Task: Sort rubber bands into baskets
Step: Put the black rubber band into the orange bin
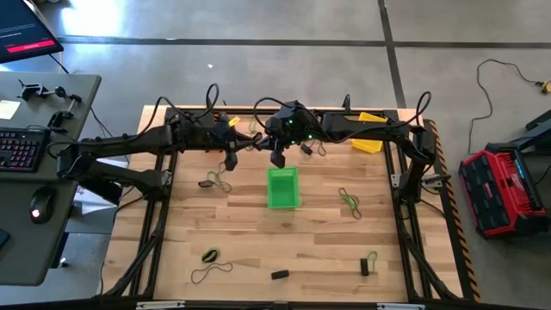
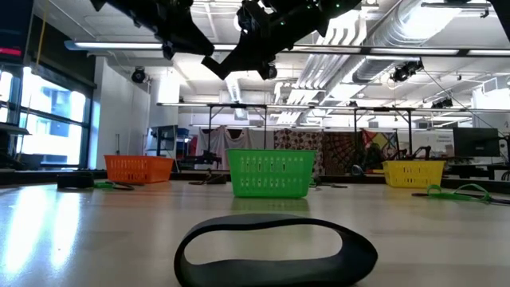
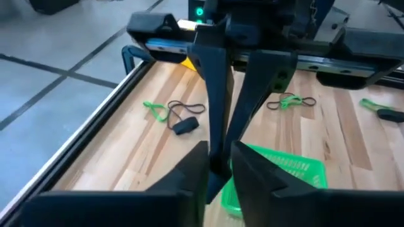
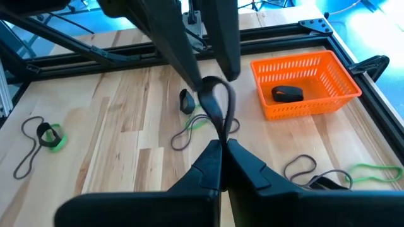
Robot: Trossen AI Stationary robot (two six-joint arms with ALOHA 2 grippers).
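Right wrist view | right gripper (image 4: 221, 146) pinches black rubber band (image 4: 216, 104) | left gripper (image 3: 218, 157) slightly parted | no legible writing

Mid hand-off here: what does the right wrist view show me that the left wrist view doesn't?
Only the right wrist view: the orange basket with a dark bundle inside, and the black rubber band pinched in the shut right gripper.
Only the left wrist view: the green basket below the left gripper, and a green-and-black band tangle near the table edge.
Both: the two grippers meeting above the wooden table, with loose bands lying on it.
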